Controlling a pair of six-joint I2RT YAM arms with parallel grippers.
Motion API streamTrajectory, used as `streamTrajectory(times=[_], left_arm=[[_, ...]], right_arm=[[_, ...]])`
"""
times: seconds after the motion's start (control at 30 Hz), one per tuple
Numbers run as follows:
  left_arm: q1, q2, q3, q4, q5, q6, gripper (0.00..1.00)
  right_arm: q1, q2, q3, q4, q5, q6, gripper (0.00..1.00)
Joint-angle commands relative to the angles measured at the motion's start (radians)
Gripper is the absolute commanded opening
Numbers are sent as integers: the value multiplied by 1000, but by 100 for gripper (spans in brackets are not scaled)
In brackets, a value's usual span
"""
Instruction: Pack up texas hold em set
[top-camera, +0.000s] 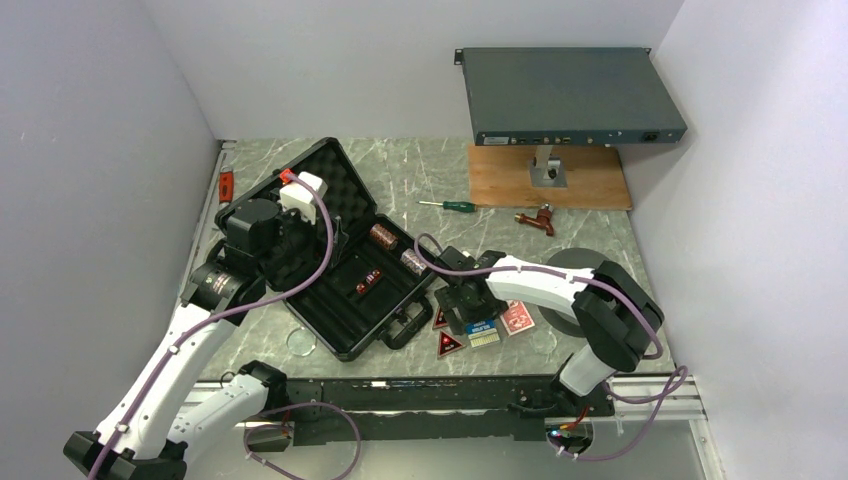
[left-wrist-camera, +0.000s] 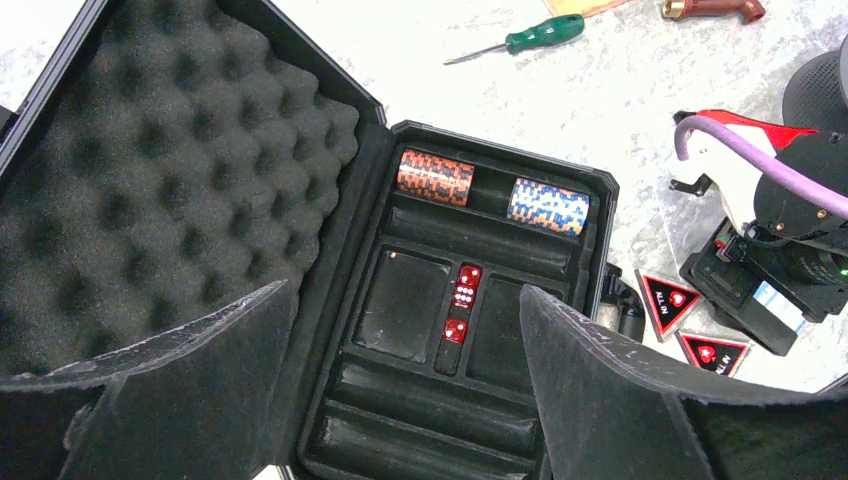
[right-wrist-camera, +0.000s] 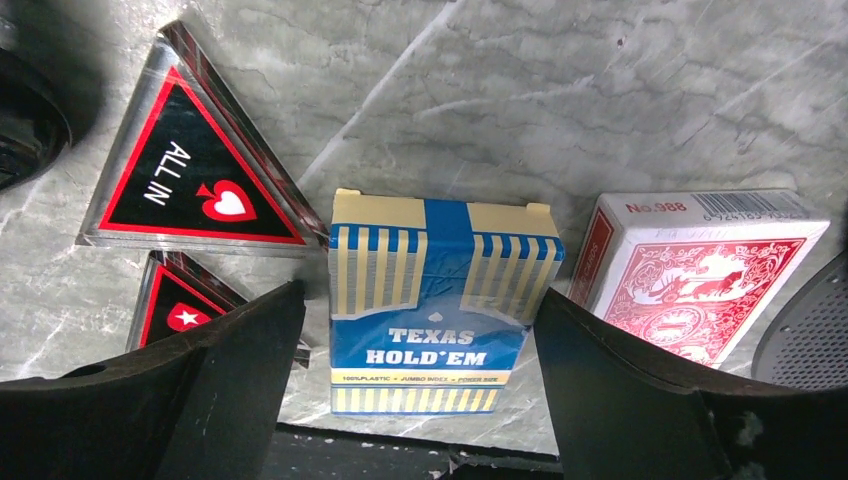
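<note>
Right gripper (right-wrist-camera: 418, 298) of mine hangs wide open astride the blue-and-gold boxed card deck (right-wrist-camera: 440, 310) lying flat on the grey marbled table (right-wrist-camera: 560, 90) beside the red boxed deck (right-wrist-camera: 700, 270); light, stiff, likely slick, so I'd pinch its long edges.

Even, diffuse light filled the overhead view; shadows were soft. From my left wrist, the marble tabletop (left-wrist-camera: 620, 110) washed out white at upper right and the egg-crate foam (left-wrist-camera: 150, 150) sat dim. My right fingers (right-wrist-camera: 200, 400) blurred along the bottom edge.
</note>
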Motion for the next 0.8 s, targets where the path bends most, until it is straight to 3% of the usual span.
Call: streamTrajectory(times=[0.0,0.1,0.27,0.4,0.5,0.77], left_arm=[[-4,-13,18,9,-6,3,89],[-4,-11,18,8,-7,4,88],[-4,-11,18,7,-11,4,89],[-3,-10,20,6,-14,4,88],[-3,-9,20,7,-15,4,88],[-4,-7,19,6,-15,4,88]], right_arm=[[-1,-50,-14,-4,-20,43,83],[-1,-58,-17,-6,-16,50,77],[-1,-53,-18,-17,-1,52,77],[-1,-59,-17,-29,8,60,90],[-1,-74,-30,-26,12,76,91],[-1,-100,-62,-9,23,117,76]])
